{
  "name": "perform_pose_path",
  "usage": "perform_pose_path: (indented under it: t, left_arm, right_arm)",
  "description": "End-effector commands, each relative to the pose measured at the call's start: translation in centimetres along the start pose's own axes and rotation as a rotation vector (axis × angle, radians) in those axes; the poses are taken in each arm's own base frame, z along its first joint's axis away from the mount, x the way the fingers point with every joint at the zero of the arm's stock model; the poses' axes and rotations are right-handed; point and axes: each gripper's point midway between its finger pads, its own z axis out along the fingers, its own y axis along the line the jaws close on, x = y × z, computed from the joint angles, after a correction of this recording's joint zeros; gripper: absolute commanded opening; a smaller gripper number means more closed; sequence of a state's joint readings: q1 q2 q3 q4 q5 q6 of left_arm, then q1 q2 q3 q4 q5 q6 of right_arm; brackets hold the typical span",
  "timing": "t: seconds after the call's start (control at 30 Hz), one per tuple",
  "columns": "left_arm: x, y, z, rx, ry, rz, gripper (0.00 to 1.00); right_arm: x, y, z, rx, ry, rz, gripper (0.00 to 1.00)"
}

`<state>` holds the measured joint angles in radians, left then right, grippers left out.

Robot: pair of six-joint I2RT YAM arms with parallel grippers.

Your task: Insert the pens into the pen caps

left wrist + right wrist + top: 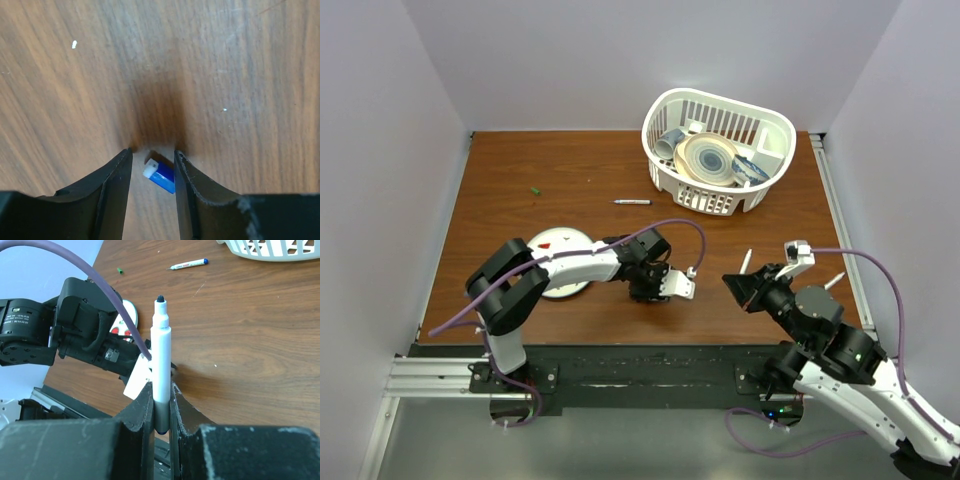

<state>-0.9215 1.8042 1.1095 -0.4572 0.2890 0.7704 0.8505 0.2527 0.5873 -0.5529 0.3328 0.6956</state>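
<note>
Pen [161, 345]: upright, clenched in right pincer [161, 390]
Blue cap [161, 176]: on tabletop [225, 75] between parted fingers [115, 190] of left pincer [153, 151], touching one, not gripped

Bright, even light from above fills the overhead view, and the brown wooden table [570, 180] carries only faint, soft shadows. Close up, a dark soft-edged shadow pools just ahead of the black two-finger left gripper [153, 152], whose near parts are blurred. A pale sheen washes the wood behind the sharply focused white-barrelled marker pen [161, 360].
</note>
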Motion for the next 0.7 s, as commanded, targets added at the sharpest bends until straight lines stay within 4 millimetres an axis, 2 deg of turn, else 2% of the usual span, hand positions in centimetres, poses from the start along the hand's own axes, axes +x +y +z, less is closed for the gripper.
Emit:
perform_pose_path:
  t: [0.0,0.13,0.37,0.43,0.67]
  left_arm:
    - [-1.8,1.9,-0.6,-0.061,-0.032,0.016,0.45]
    - [-2.3,2.6,-1.6,-0.102,-0.035,0.005,0.5]
    - [0.2,3.4,-2.2,-0.193,0.069,-0.155,0.51]
    - [0.7,3.0,-2.1,-0.18,0.091,-0.205,0.51]
    - [-0.7,3.4,-3.4,-0.207,0.057,-0.29,0.49]
  right_arm:
    - [-1.4,-0.1,-0.5,0.014,-0.052,-0.003,0.0]
    - [-1.6,-0.3,-0.6,0.02,-0.056,-0.003,0.0]
    - [-1.3,-0.4,-0.5,0.023,-0.053,0.008,0.0]
    - [-1.2,-0.3,-0.4,0.02,-0.053,0.011,0.0]
    - [-1.3,-0.3,-0.4,0.021,-0.054,0.013,0.0]
